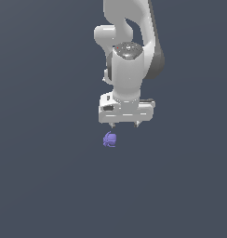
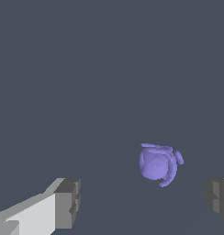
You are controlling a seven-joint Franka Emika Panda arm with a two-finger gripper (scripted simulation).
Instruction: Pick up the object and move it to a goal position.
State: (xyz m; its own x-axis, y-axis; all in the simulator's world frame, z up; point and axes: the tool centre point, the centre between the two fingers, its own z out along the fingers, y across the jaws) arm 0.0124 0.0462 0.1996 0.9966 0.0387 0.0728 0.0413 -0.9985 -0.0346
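You can read no writing, brand or label on anything in either view; the arm (image 1: 129,51) carries only a small dark cap with a few tiny red and white marks on it, too small to make out.

The arm is smooth and glossy white with rounded joints and dark grey parts behind, and it comes down from the top centre of the exterior view. It ends in a boxy white hand, and the gripper (image 1: 124,124) points downward. Its fingers (image 2: 68,202) are blocky, grey at the tips and white behind, with flat faces and sharp corners. They stand wide apart with nothing between them, so the gripper is released.

The object (image 1: 109,139) is a tiny purple-violet lump with an irregular shape: a rounded body with small curved flaps or ridges around it. In the exterior view you find it just below the gripper, slightly toward the exterior view's left, under the finger on that side and not touching it. In the wrist view the object (image 2: 158,164) lies beyond the fingertips, nearer to one finger than to the other, and apart from both.

The ground (image 1: 41,186) is a flat, matte, dark blue-grey surface without texture or visible edge. It reaches all the frame borders, and around the object you see only this open surface on every side.
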